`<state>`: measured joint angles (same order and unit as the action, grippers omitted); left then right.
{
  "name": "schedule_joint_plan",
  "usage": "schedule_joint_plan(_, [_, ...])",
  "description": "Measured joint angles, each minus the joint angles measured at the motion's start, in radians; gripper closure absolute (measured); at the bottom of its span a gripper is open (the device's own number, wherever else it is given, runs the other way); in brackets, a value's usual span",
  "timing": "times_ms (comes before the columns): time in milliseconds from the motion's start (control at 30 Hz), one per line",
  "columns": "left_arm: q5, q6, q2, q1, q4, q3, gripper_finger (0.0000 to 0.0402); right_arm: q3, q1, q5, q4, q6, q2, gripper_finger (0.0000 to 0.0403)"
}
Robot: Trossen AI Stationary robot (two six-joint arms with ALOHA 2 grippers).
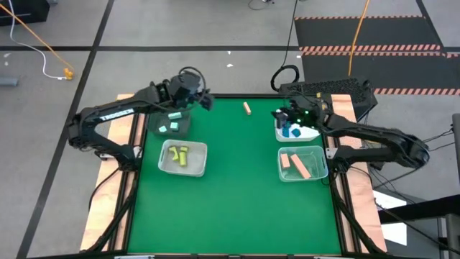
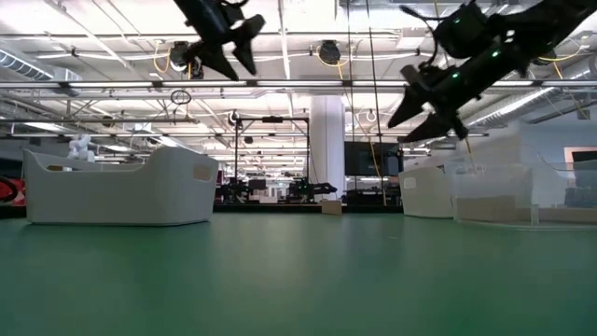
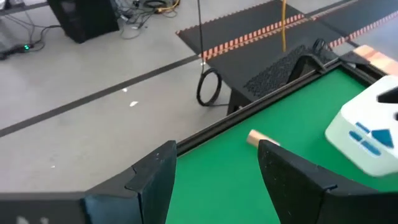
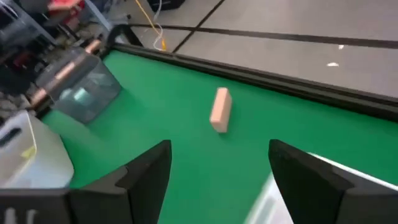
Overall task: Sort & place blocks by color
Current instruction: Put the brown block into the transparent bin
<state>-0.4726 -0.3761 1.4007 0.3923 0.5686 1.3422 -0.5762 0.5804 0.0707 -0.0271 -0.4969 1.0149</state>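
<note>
The right claw [image 1: 282, 117] hangs over the white bin [image 1: 307, 134] near the worktop's right edge, its fingers spread and nothing between them in its own wrist view. Blue blocks [image 1: 290, 131] lie in the bin beneath it, so I judge a drop has just been made. The left claw [image 1: 207, 101] hovers near the far edge, beside the dark grey bin [image 1: 185, 128] that holds the mint blocks [image 1: 173, 116]; its fingers stand moderately apart and empty.

One tan-orange bar [image 1: 246, 108] lies alone on the green worktop [image 1: 237, 194] close to the far edge, between the two arms — the only block I see outside a bin. The next move seems to call for a claw to drop over it, close across its narrow width, and carry it to the clear bin [image 1: 316, 173] by the right edge, where other tan-orange bars [image 1: 295, 164] already lie.

The yellow-green blocks [image 1: 178, 154] sit in the pale grey bin [image 1: 194, 169], toward the left edge. From table height the bin walls hide most contents, and the white bin is partly covered by the right arm — how many blue blocks it holds I cannot tell.
</note>
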Motion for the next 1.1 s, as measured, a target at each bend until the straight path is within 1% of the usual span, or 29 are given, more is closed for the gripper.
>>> schedule_joint_plan(100, [0.001, -0.018, -0.051, 0.003, 0.112, 0.0, 0.0174, -0.009, -0.004, -0.023, -0.112, -0.048, 0.108, 0.0144])
schedule_joint_plan(167, [0.001, -0.023, -0.075, 0.007, 0.166, 0.0, 0.0174, -0.046, -0.016, -0.022, -0.128, -0.06, 0.179, 0.0144])
schedule_joint_plan(300, [0.001, -0.014, -0.111, 0.022, 0.244, 0.0, 0.0174, -0.166, -0.05, -0.018, -0.122, 0.013, 0.311, 0.0144])
schedule_joint_plan(367, [0.001, 0.0, -0.125, 0.032, 0.267, 0.0, 0.0174, -0.239, -0.062, 0.01, -0.079, 0.046, 0.376, 0.0144])
schedule_joint_plan(467, [0.002, 0.001, -0.133, 0.049, 0.278, 0.0, 0.0174, -0.358, -0.062, 0.082, 0.066, 0.049, 0.469, 0.0144])
schedule_joint_plan(533, [0.002, 0.008, -0.135, 0.06, 0.283, 0.0, 0.0174, -0.431, -0.061, 0.106, 0.162, 0.031, 0.53, 0.0144])
schedule_joint_plan(600, [0.003, 0.02, -0.135, 0.07, 0.295, 0.0, 0.0174, -0.49, -0.06, 0.12, 0.206, 0.027, 0.588, 0.0144])
schedule_joint_plan(700, [0.004, 0.039, -0.134, 0.089, 0.328, 0.0, 0.0174, -0.555, -0.064, 0.119, 0.192, 0.028, 0.666, 0.0144])
schedule_joint_plan(833, [0.004, 0.037, -0.134, 0.11, 0.381, 0.0, 0.0174, -0.618, -0.066, 0.165, 0.188, 0.01, 0.761, 0.0144])
schedule_joint_plan(933, [0.003, 0.034, -0.135, 0.124, 0.426, 0.0, 0.0174, -0.658, -0.064, 0.166, 0.185, 0.008, 0.822, 0.0145])
schedule_joint_plan(1100, [0.004, 0.033, -0.134, 0.141, 0.477, 0.0, 0.0174, -0.679, -0.068, 0.147, 0.159, -0.012, 0.904, 0.0145])
